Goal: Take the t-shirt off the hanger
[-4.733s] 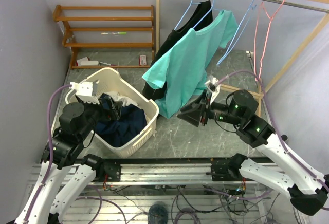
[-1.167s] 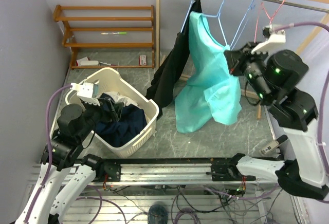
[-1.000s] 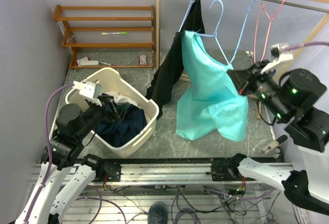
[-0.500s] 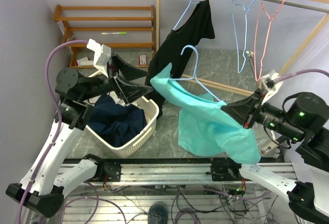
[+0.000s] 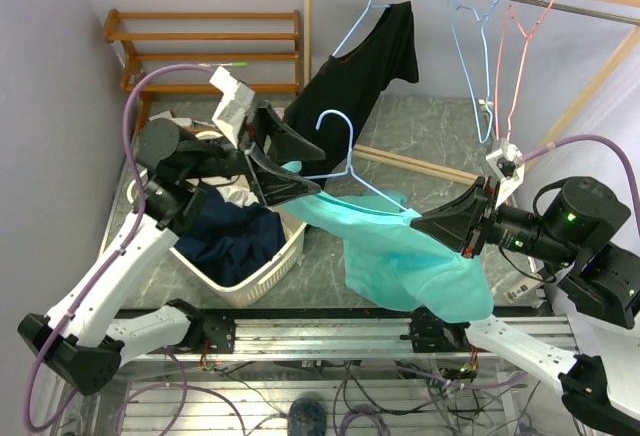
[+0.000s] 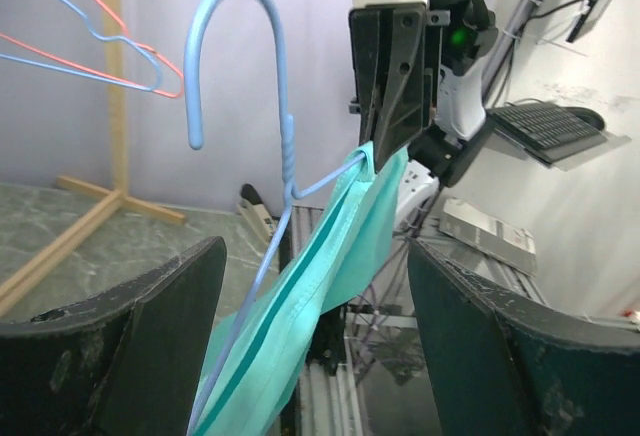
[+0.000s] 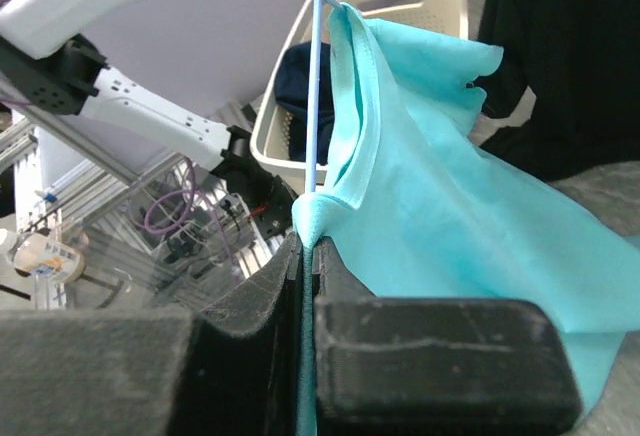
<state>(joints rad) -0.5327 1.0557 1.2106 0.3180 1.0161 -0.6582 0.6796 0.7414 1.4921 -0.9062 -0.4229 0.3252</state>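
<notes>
Risks dragging hanger (image 6: 284,126) along with t-shirt (image 5: 410,266), with right gripper (image 7: 305,241) pinching fabric and apparently wire together and left gripper (image 5: 320,168) spread, holding nothing.

We see pale lilac walls (image 5: 50,56) closing in a grey marbled tabletop (image 5: 430,131), evenly lit. At the back left stands a low wooden shelf rack (image 5: 180,14), and beside it a wooden-framed clothes rail (image 5: 307,46) crosses the upper right.

1. The t-shirt (image 6: 330,256) runs off the bottom edge of the left wrist view.
2. The hanger (image 7: 316,66) has its hook cut off by the right wrist view's top edge.
3. The left arm (image 5: 165,148) hides the far rim of the basket (image 5: 268,268).
4. Items on the far shelf (image 5: 180,18) are too small to name.
</notes>
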